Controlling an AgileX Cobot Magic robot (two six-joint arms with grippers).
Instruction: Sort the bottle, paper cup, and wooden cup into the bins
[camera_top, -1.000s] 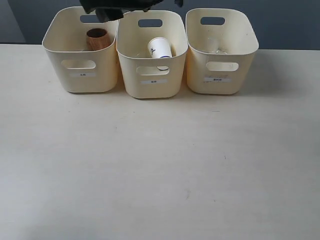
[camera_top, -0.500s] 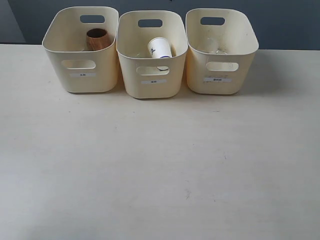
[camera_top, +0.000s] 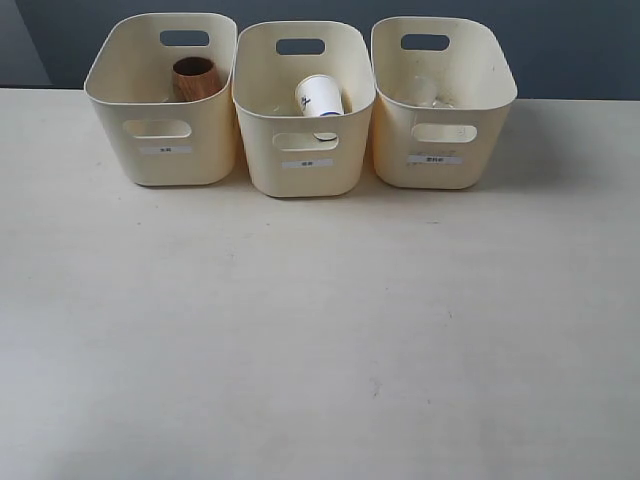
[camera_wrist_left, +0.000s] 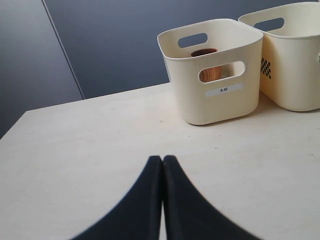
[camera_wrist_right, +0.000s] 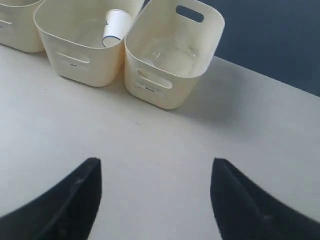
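In 3 bins (camera_top: 300, 178) rest 3 cups (camera_top: 195, 78); left gripper (camera_wrist_left: 162, 160) closed, right gripper (camera_wrist_right: 156, 169) parted.

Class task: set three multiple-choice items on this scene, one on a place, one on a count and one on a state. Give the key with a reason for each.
1. Where is the wooden cup?
A. in the left bin of the exterior view
B. in the middle bin
C. on the table

2. How many bins are there?
A. two
B. three
C. four

3. How does the left tool stand?
A. wide open
B. shut, empty
C. shut on a bin rim

Key:
1 A, the brown cup shows above that bin's front wall.
2 B, three cream tubs stand in a row.
3 B, it is closed on nothing.
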